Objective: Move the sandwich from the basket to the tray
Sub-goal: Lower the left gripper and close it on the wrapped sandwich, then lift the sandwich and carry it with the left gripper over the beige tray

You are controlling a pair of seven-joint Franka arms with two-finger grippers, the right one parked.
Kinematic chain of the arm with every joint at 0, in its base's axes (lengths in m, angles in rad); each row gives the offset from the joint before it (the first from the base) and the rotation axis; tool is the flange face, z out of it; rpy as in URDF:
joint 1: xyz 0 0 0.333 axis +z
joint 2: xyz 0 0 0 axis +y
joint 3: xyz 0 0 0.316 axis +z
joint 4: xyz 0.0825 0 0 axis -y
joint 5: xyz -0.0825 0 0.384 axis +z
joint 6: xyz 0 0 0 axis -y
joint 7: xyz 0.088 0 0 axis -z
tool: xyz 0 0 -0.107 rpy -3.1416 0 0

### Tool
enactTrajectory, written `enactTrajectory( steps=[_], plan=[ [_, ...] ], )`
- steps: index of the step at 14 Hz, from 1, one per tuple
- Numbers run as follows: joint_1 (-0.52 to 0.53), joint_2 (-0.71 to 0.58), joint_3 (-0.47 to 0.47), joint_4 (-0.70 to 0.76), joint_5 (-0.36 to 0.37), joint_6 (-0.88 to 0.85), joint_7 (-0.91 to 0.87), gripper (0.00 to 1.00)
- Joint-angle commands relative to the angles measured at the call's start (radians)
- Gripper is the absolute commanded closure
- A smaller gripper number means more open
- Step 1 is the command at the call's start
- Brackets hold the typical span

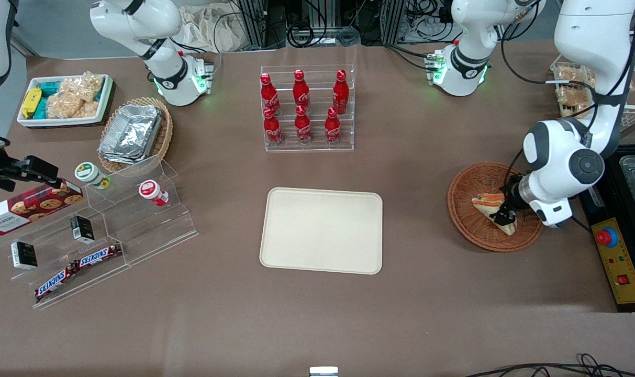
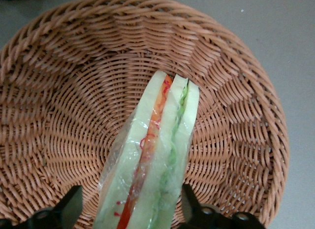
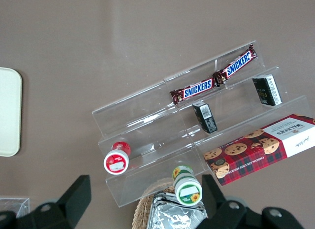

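— Where is the gripper (image 2: 133, 212)?

— Down inside the basket (image 1: 466, 180), toward the working arm's end of the table. Its two black fingers (image 2: 69, 209) stand spread apart, one on each side of the sandwich (image 2: 152, 165). A sliver of basket weave shows between each finger and the wrapped bread, so the gripper straddles the wedge but has no hold on it.

— And the sandwich itself?

— It lies in the basket, on the woven floor, wrapped in clear film. An orange-red filling layer and a green one run between pale slices. In the front view the sandwich (image 1: 489, 203) sits around the middle of the basket.

— The tray (image 1: 321, 230)?

— Flat on the brown table (image 1: 427, 293), well apart from the basket, with nothing on it. A clear rack of red cola bottles (image 1: 302, 107) stands farther from the front camera than the tray.
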Motion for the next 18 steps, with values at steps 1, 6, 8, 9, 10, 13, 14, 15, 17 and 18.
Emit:
enactTrajectory(
  steps=[1,6,8,9,10,13,14,15,17,18],
  plan=[
    [-0.008,0.005,0.0,-0.003,0.001,0.017,-0.018,1.0],
    [-0.01,-0.004,0.0,0.048,0.002,-0.009,-0.083,1.0],
    [-0.008,-0.019,0.0,0.127,0.001,-0.117,-0.075,1.0],
    [-0.008,-0.016,0.0,0.204,0.001,-0.2,-0.075,1.0],
    [-0.007,-0.012,0.0,0.292,-0.001,-0.29,-0.072,1.0],
    [-0.008,0.005,-0.012,0.536,-0.007,-0.53,0.006,1.0],
    [-0.007,0.005,-0.044,0.602,-0.005,-0.576,0.023,1.0],
    [-0.007,0.007,-0.075,0.665,-0.004,-0.613,0.031,1.0],
    [-0.007,0.014,-0.153,0.742,-0.004,-0.621,0.153,1.0],
    [-0.007,0.021,-0.197,0.749,-0.005,-0.61,0.237,1.0]
  ],
)
